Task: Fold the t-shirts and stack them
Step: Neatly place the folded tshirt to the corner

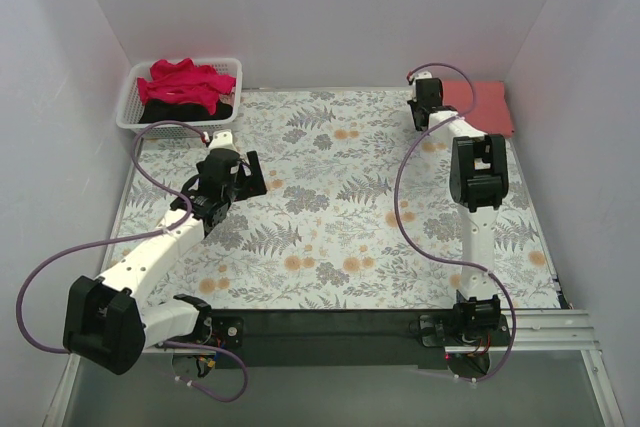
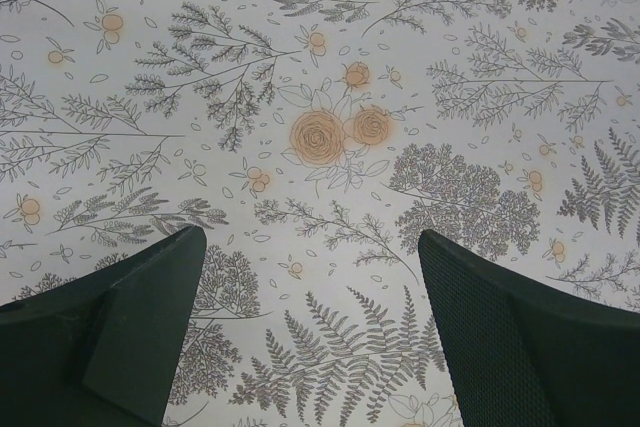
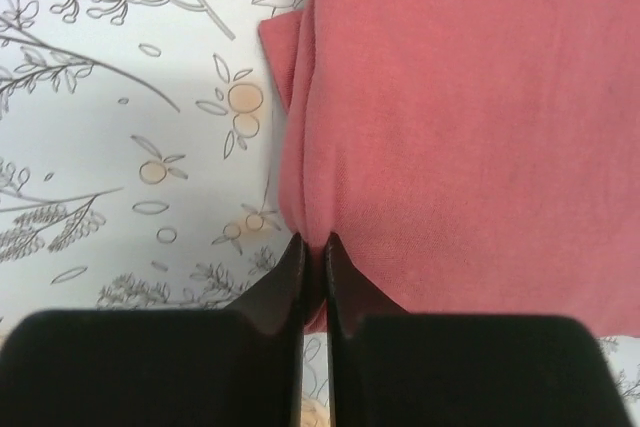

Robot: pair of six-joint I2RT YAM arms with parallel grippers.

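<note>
The folded coral-red t-shirt (image 1: pixel 482 105) lies flat at the table's far right corner. My right gripper (image 1: pixel 425 95) is at its left edge, shut on a pinch of that shirt's edge (image 3: pixel 460 117); in the right wrist view the gripper (image 3: pixel 311 243) has cloth squeezed between its nearly closed jaws. The crimson-pink t-shirt (image 1: pixel 185 82) lies crumpled on top of the black t-shirt (image 1: pixel 190 111) in the white basket (image 1: pixel 128 107) at the far left. My left gripper (image 1: pixel 232 175) is open and empty above the floral cloth, seen also in the left wrist view (image 2: pixel 310 247).
The floral tablecloth (image 1: pixel 340 207) covers the table. White walls close in the back and both sides. The basket stands in the far left corner, just beyond my left gripper. A dark strip (image 1: pixel 330 332) runs along the near edge between the arm bases.
</note>
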